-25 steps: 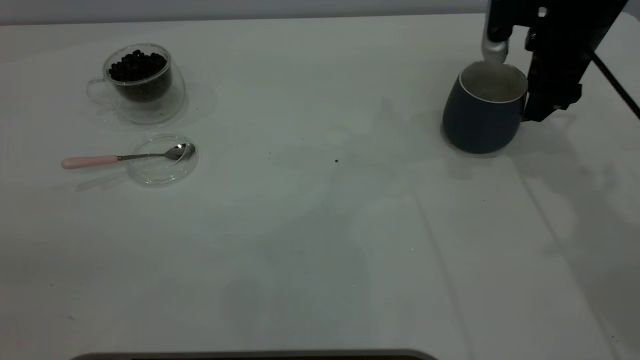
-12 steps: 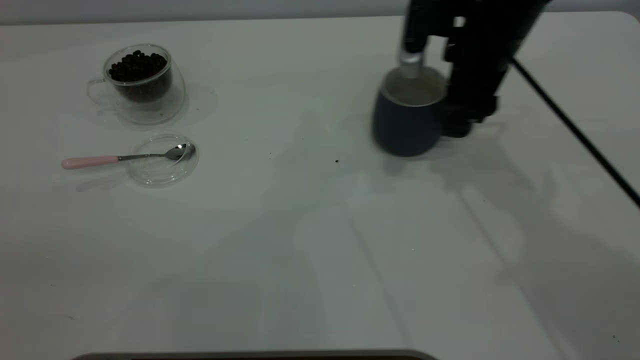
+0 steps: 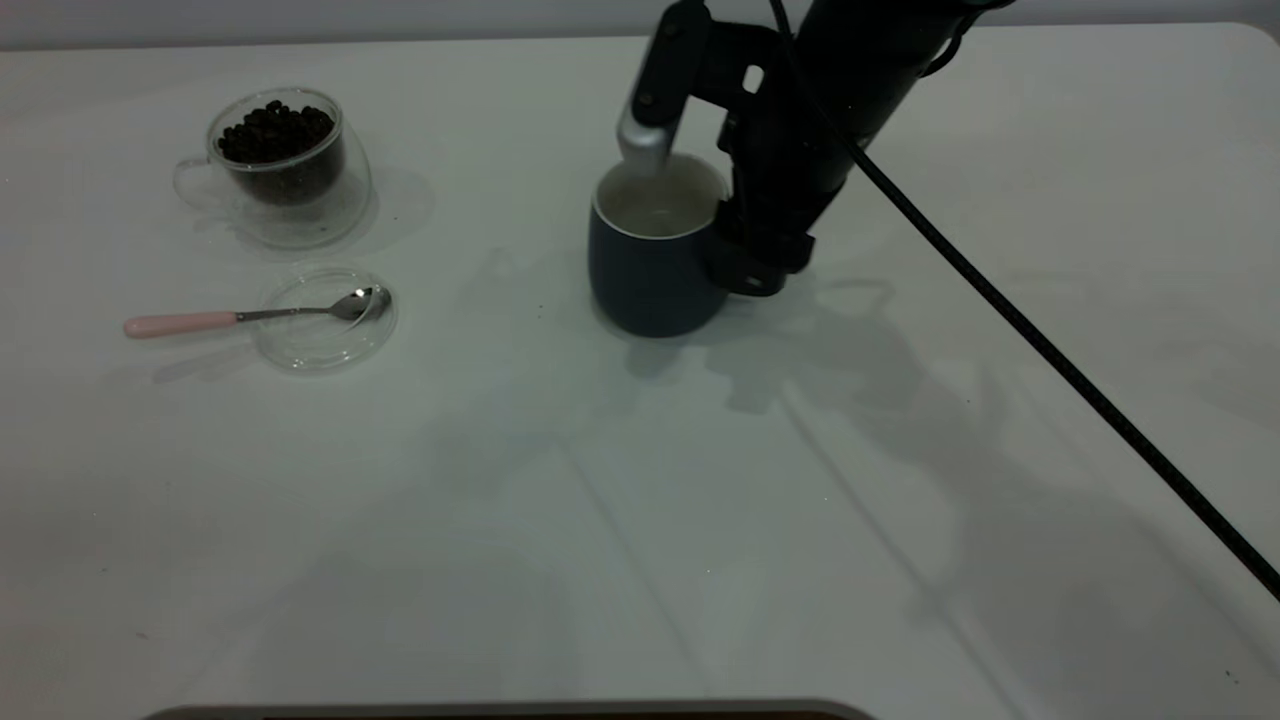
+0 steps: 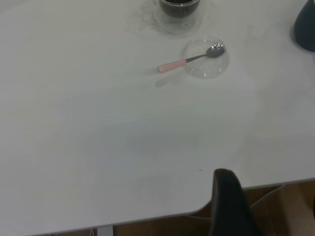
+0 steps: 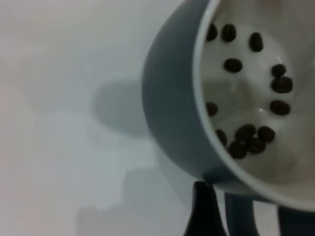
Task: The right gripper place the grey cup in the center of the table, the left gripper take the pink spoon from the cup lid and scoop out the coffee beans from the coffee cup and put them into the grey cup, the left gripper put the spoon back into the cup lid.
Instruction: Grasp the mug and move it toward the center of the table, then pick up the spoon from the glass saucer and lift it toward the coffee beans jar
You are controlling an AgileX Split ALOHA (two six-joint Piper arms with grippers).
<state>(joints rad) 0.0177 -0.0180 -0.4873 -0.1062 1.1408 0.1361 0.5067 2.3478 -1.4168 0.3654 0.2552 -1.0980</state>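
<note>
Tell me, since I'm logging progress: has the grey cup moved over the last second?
Yes. Held by the right gripper, the grey cup has travelled leftward across the table, toward the cup lid, which stayed put.

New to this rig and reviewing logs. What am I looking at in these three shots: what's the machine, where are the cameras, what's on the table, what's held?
It is a two-arm robot at a white table, each arm ending in a pincer.

The wide shot comes from an outside camera facing the arms. The other two come from cameras on the wrists.

The right pincer is near the table's middle, shut on the grey cup: one finger inside the rim, the other outside. Its wrist view looks into the cup, which already holds a few loose coffee beans.

The left pincer shows only as a dark part at the table's edge, far from everything.

At the exterior view's left stand the glass coffee cup, full of beans, and nearer the camera the clear cup lid, with the pink spoon lying bowl-in-lid, handle sticking out.
</note>
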